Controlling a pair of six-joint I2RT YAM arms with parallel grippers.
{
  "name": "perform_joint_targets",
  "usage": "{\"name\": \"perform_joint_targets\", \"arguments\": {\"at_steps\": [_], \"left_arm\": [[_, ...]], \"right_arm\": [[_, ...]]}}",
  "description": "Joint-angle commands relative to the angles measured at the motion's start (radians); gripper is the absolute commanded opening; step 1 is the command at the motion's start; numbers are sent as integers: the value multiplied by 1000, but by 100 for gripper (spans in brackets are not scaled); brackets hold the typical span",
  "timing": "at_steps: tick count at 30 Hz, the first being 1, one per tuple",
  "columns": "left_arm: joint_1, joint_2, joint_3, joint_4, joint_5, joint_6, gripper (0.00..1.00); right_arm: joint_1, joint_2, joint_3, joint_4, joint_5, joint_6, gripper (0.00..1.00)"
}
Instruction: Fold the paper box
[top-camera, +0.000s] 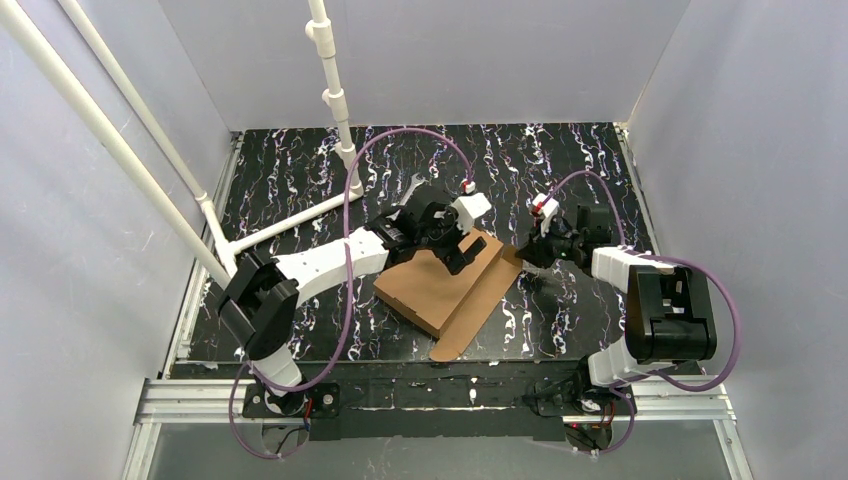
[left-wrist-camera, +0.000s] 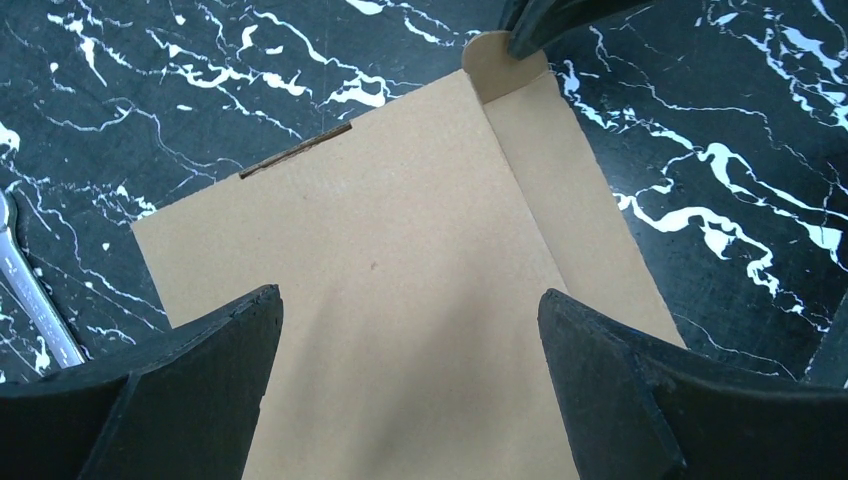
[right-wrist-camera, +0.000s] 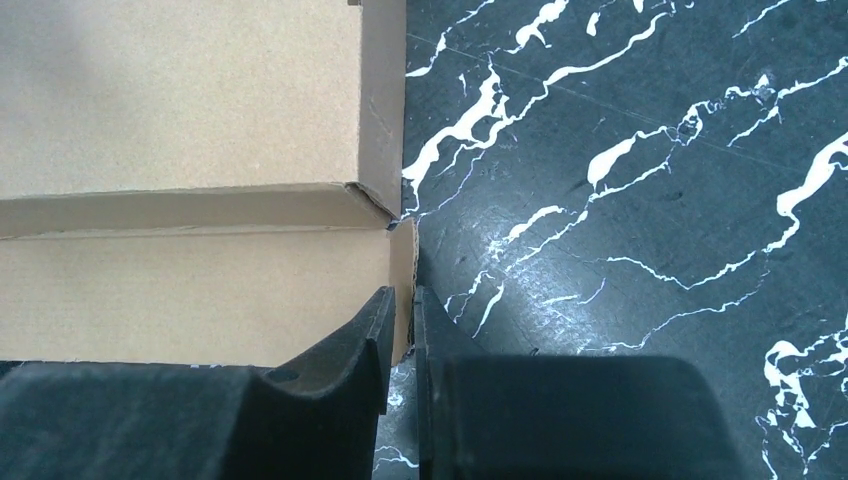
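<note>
- The paper box (top-camera: 438, 283), plain brown corrugated cardboard, lies near the middle of the black white-veined marbled table (top-camera: 560, 160), turned at an angle to my bases.
- Most of it is already a shallow rectangular block. One long flap (top-camera: 482, 300) on the side toward my right arm lies out flat on the table.
- My left gripper (top-camera: 455, 243) is over the block's top panel with its fingers (left-wrist-camera: 200, 350) spread wide. They hold nothing, and I cannot tell whether they press on the card or hover just above it.
- My right gripper (right-wrist-camera: 403, 300) is at the far end of that flap. Its jaws are nearly together, with the flap's rounded corner tab in the thin slit between them.
- I cannot tell whether they pinch the tab or merely flank it.
- I judge the step in hand to be the last flap: raising it along its crease and closing it against the block.
- The next move calls for a sure hold on that thin edge, or a finger worked under it.
- Then the flap swings about the crease while my left arm keeps the block from sliding or springing open.
</note>
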Motion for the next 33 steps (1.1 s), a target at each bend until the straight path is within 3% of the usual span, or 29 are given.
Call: {"name": "perform_joint_targets", "arguments": {"at_steps": [1, 6, 9, 15, 26, 33], "left_arm": [[-8, 8, 37, 48, -82, -34, 98], [-5, 17, 51, 55, -154, -128, 96], [16, 29, 91, -22, -157, -214, 96], [108, -19, 58, -47, -55, -417, 97], [198, 3, 34, -96, -74, -429, 98], [250, 35, 22, -87, 37, -370, 98]], "right_arm": [[-11, -18, -4, -6, -93, -72, 21], [-10, -61, -36, 15, -149, -109, 18], [-10, -45, -26, -2, -135, -127, 16], [0, -36, -28, 15, -122, -133, 10], [16, -81, -63, 34, -101, -162, 1], [16, -95, -86, 67, -77, -172, 1]]}}
